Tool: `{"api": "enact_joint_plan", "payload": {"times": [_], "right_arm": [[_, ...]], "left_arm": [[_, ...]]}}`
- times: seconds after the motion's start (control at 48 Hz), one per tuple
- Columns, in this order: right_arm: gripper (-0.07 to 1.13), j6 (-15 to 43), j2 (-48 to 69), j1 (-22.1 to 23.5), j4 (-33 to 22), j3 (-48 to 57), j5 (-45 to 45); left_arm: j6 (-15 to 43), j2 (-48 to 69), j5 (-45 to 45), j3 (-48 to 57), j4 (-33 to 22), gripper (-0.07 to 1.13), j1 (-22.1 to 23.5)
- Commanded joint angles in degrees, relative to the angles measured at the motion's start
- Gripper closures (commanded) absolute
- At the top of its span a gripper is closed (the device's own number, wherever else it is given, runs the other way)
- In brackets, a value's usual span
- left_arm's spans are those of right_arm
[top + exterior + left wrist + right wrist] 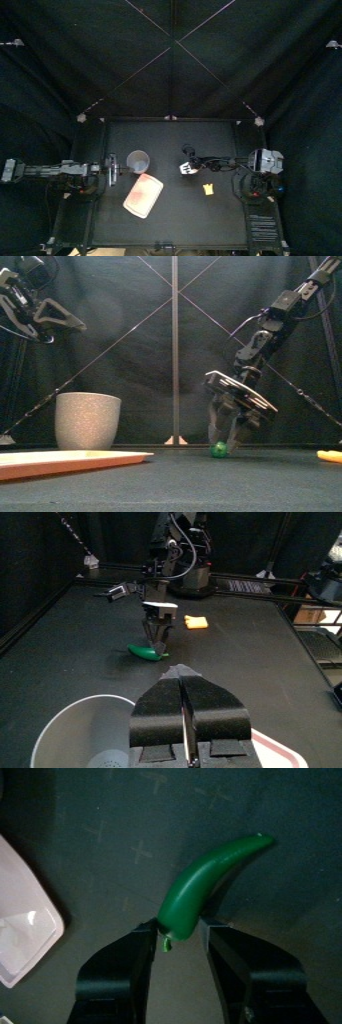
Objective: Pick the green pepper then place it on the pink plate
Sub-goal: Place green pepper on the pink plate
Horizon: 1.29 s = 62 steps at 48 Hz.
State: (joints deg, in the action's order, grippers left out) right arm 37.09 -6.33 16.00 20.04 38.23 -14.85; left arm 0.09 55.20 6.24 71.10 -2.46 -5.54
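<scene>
**Pepper** (207,876): a curved, tapering green pod with a glossy skin. It lies flat on the table (174,215), right of centre and well apart from the plate (143,195) at front-left. It is judged to be a light, stiff toy. The smooth, rounded skin is likely slippery, so a hold across the thick stem end is preferred to the narrow tip, from which it could be squeezed out.

**Right gripper** (181,930): set low over the pepper with jaws apart, 1 on each side of the stem end. Firm contact cannot be confirmed.

**Left gripper** (187,684): held high at the left, near the cup (138,158), with its 2 jaws together on nothing.

**Yellow toy** (209,188): seen near the pepper.
</scene>
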Motion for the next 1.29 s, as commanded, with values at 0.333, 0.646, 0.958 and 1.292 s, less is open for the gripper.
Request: {"api": "enact_joint_plan", "payload": {"times": [0.333,0.646,0.958,1.292], "right_arm": [[0.34,-0.1,1.8,-4.6,-4.1,-5.9,0.2],[0.34,-0.3,-0.4,-14.1,-4.8,-14.8,1.4],[0.34,-0.2,-9.7,-19.2,-8.0,-26.8,1.9],[0.34,-0.5,-20.0,-20.0,-9.7,-39.6,-0.9]], "left_arm": [[-0.2,-0.3,0.6,-0.4,-0.1,0.95,0.1],[-0.1,-0.4,0.5,-0.2,-0.3,0.95,-0.4],[0.1,-0.3,0.5,0.0,-0.4,0.95,-0.4],[0.2,-0.3,0.3,0.4,-0.2,0.95,-0.4]]}}
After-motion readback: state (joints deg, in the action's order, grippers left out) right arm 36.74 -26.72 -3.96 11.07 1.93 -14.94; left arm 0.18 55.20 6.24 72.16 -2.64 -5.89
